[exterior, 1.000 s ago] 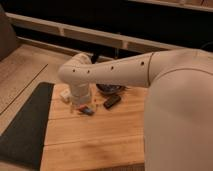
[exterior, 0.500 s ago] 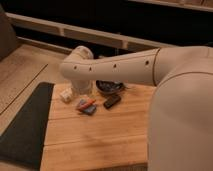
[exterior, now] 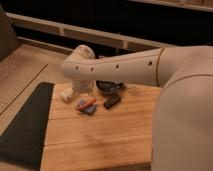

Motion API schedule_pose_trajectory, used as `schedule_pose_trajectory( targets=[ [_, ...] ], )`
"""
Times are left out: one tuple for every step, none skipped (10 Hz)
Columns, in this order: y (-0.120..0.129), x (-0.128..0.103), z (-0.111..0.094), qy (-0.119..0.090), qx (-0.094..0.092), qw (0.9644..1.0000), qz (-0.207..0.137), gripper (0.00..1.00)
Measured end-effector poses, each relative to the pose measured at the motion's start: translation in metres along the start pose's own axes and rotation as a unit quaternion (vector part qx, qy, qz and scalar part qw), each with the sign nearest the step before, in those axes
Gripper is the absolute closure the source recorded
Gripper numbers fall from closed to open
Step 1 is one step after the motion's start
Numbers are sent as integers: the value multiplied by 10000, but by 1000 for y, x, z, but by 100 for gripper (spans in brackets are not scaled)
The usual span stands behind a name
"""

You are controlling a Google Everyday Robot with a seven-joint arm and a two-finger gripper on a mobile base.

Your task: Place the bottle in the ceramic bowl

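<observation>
Where the frame is nearest, lower right, the robot's bulky cream arm (exterior: 185, 115) fills the view. Left of it is a pale slatted wooden tabletop (exterior: 95, 145), with a dark grey mat (exterior: 22, 125) at lower left.

Mid-frame on the wood is a blue-and-orange object (exterior: 86, 106), and just right of it a black rectangular block (exterior: 112, 101).

Behind these, centre-left, the small stubby whitish-cream bottle (exterior: 66, 94) lies on the wood. The gripper (exterior: 83, 88) hangs below the wrist just right of the bottle, between it and the shallow round dark ceramic bowl (exterior: 110, 87) at centre. Whether the gripper is apart or together, I cannot tell, nor whether it touches the bottle.

Judgement: the step is reaching for the bottle.
- Centre over it by shifting left.
- Close across its short width.
- Lift clear of the blue-and-orange object.
- Carry it right and release low over the bowl.

Writing: none readable, and no brand made out.
</observation>
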Motion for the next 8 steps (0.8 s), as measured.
schedule_pose_trajectory(
  targets=[
    [-1, -12, -3, -217, -51, 9997, -134, 35],
    [8, -28, -5, -468, -161, 9981, -380, 35],
    [21, -44, 0, -639, -297, 9954, -649, 35],
    [31, -53, 8, -709, -400, 9932, -836, 35],
    [48, -64, 22, -750, -591, 9890, -1127, 35],
    [61, -72, 39, -709, -739, 9856, -1348, 35],
    [71, -76, 54, -631, -856, 9829, -1504, 35],
    [83, -84, 75, -518, -998, 9793, -1683, 35]
  ],
)
